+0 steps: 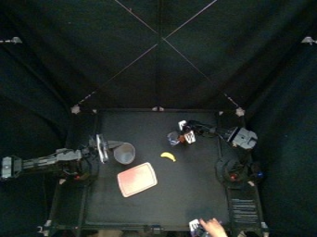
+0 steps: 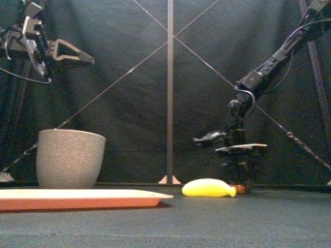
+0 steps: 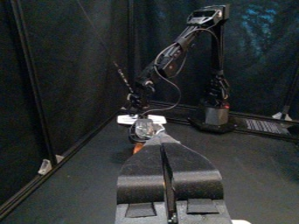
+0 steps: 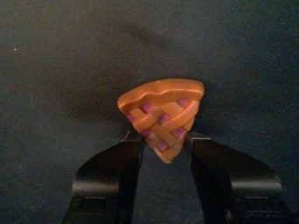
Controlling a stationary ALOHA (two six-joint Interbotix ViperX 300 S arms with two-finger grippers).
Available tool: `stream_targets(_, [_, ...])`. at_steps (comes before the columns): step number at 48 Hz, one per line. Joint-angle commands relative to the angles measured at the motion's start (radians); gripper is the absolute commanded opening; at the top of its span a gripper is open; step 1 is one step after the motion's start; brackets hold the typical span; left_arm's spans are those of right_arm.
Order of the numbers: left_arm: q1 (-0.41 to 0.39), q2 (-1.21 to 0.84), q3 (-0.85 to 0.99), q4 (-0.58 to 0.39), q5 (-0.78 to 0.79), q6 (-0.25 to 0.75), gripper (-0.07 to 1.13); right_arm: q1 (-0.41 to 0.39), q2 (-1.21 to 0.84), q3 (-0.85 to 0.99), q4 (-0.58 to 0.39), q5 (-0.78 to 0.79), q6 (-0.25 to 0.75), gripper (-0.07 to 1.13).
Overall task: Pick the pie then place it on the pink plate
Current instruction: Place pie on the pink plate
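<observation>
The right arm (image 2: 265, 68) comes down from high on the right, elbow bent, wrist low over the back right of the counter (image 1: 186, 190); its end effector (image 4: 166, 142) is clamped on the pie (image 4: 163, 112), the jaws pinching the wedge's narrow tip while the lattice face and wide crust stick out beyond them; whether the pie touches the counter cannot be told; the tray (image 1: 136, 179) lies well apart, toward the front left, with a yellow toy (image 1: 170, 158) roughly between the two; a cup (image 1: 124, 151) stands behind the tray; the left arm (image 1: 56, 165) rests at the left edge, raised, its end effector (image 3: 165, 150) with jaws together, near the cup.
</observation>
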Motion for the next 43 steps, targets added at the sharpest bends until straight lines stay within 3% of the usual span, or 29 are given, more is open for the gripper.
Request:
stream_targets(1, [0.003, 0.005, -0.014, -0.002, -0.009, 0.0, -0.01, 0.008, -0.014, -0.02, 0.006, -0.003, 0.006, 0.76])
stream_targets(18, [0.003, 0.005, -0.012, -0.003, -0.009, 0.0, -0.01, 0.094, -0.095, -0.029, 0.072, -0.003, 0.043, 0.59])
stream_targets(43, [0.002, 0.005, -0.012, -0.008, -0.009, -0.002, -0.01, 0.291, -0.156, -0.106, 0.147, -0.031, 0.143, 0.59])
